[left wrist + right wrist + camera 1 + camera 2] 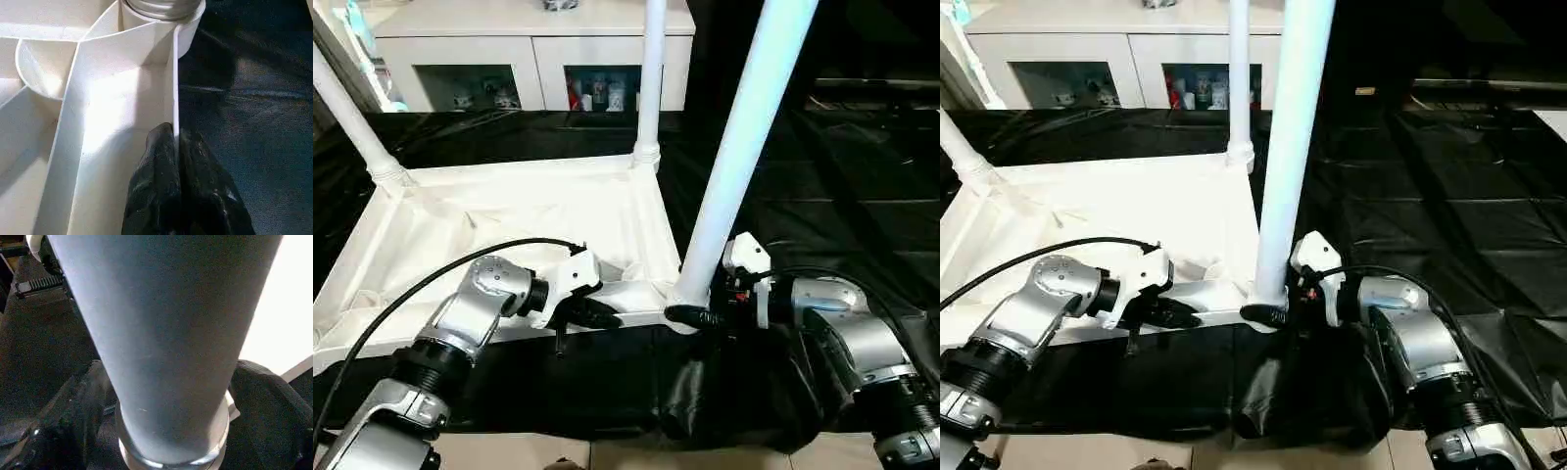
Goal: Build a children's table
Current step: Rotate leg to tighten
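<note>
The white table top [509, 220] lies upside down on the black-draped work table, ribbed underside up. Three white legs stand in its corner sockets: one far left [347, 113], one far right [651, 78] and a near one [744, 137] at the near right corner. My left gripper [602, 315] is shut on the top's thin near rim [175, 88] just beside that corner socket, its fingers [156, 161] pinching the wall. My right gripper [690, 315] holds the near leg's base [171, 396], a finger [73, 421] on each side.
A white cabinet [529, 49] with shelves of small items stands behind the table. The black drape [822, 196] spreads to the right and hangs bunched over the near edge. A black cable [411, 284] arcs over my left forearm. Light floor [607, 455] shows below.
</note>
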Controlling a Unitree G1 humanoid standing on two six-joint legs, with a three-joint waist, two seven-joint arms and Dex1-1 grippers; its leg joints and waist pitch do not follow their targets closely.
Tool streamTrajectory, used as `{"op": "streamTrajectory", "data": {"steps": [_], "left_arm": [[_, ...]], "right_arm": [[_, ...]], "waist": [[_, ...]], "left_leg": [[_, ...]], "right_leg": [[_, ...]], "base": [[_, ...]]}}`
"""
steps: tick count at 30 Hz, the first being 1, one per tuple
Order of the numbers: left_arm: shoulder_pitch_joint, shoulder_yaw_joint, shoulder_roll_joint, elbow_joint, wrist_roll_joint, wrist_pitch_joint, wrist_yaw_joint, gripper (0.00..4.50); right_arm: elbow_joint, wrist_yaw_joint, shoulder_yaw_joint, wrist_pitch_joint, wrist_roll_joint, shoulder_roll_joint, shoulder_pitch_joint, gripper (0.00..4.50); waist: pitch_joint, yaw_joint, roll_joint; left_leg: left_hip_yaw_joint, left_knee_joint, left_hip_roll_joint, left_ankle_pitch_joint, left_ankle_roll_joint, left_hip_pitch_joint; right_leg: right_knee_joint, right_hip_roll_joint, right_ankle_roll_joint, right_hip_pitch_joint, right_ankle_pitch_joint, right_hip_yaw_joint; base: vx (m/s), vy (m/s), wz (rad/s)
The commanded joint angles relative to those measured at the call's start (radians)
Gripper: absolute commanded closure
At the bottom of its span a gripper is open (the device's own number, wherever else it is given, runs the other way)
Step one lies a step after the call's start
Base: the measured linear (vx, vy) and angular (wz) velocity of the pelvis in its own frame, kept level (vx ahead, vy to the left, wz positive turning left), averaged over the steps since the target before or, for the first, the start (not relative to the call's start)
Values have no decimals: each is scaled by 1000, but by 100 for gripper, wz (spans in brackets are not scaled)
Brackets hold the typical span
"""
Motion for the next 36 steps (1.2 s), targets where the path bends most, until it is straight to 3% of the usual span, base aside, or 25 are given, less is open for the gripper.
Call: {"op": "streamTrajectory", "data": {"steps": [1, 11, 18, 22, 24, 26, 29, 31, 33, 34, 36], "left_arm": [[-4, -16, 3, 7, 1, -1, -14, 450], [-10, -13, 6, 24, 9, -17, -2, 450], [-12, -12, 8, 32, 10, -23, 3, 450], [-21, -8, -9, 57, 24, -22, 50, 450], [-27, -3, -18, 69, 27, -13, 73, 450], [-36, 7, -37, 90, 29, 6, 113, 450], [-62, 35, -110, 142, 24, 55, 221, 450], [-70, 36, -137, 160, 28, 70, 259, 450], [-107, 38, -223, 234, 60, 110, 416, 450], [-107, 38, -223, 234, 60, 110, 416, 450], [-146, 54, -294, 304, 72, 135, 534, 450]], "right_arm": [[14, 6, 10, 0, -5, 0, -15, 94], [50, 9, 36, -29, -43, -4, -20, 174], [62, 3, 36, -28, -40, 7, -27, 177], [106, -74, 6, -4, -35, 44, -26, 177], [129, -115, -11, 3, -32, 64, -31, 177], [166, -181, -37, 19, -27, 98, -38, 177], [260, -396, -108, 35, -8, 220, -50, 178], [292, -475, -129, 36, -5, 267, -57, 178], [403, -690, -170, 12, -17, 373, -104, 178], [403, -690, -170, 12, -17, 373, -104, 178], [492, -809, -199, -15, -27, 430, -154, 178]], "waist": [[-61, 0, -7], [-62, 1, -11], [-63, 1, -11], [-61, 0, -11], [-57, -3, -10], [-50, -11, -11], [-45, -23, -3], [-45, -31, -4], [-38, -39, 0], [-32, -41, -1], [-32, -44, -4]], "left_leg": [[-11, -53, 50, -27, 143, 20], [-11, -50, 49, -38, 141, 19], [-11, -48, 49, -33, 142, 19], [-10, -49, 48, -45, 140, 19], [-10, -53, 49, -84, 119, 21], [-13, -66, 48, -166, 68, 22], [-15, -78, 49, -258, 4, 30], [-18, -83, 48, -270, -15, 27], [-16, -86, 46, -314, -32, 34], [-20, -89, 43, -383, -51, 44], [-26, -92, 43, -424, -61, 50]], "right_leg": [[-46, -56, -305, 46, 221, 36], [-44, -56, -309, 46, 191, 36], [-42, -55, -309, 46, 191, 36], [-44, -56, -311, 45, 173, 37], [-49, -56, -308, 43, 118, 38], [-60, -58, -293, 45, -6, 39], [-73, -62, -267, 37, -137, 45], [-75, -60, -246, 41, -153, 45], [-82, -59, -238, 30, -192, 47], [-93, -63, -224, 26, -296, 47], [-105, -69, -191, 27, -394, 47]], "base": [[0, 0, 0], [0, 0, 0], [0, 0, 0], [0, 0, 0], [0, 0, 0], [0, 0, 0], [0, 0, 0], [0, 0, 0], [0, 0, 0], [0, 0, 0], [0, 0, 0]]}}
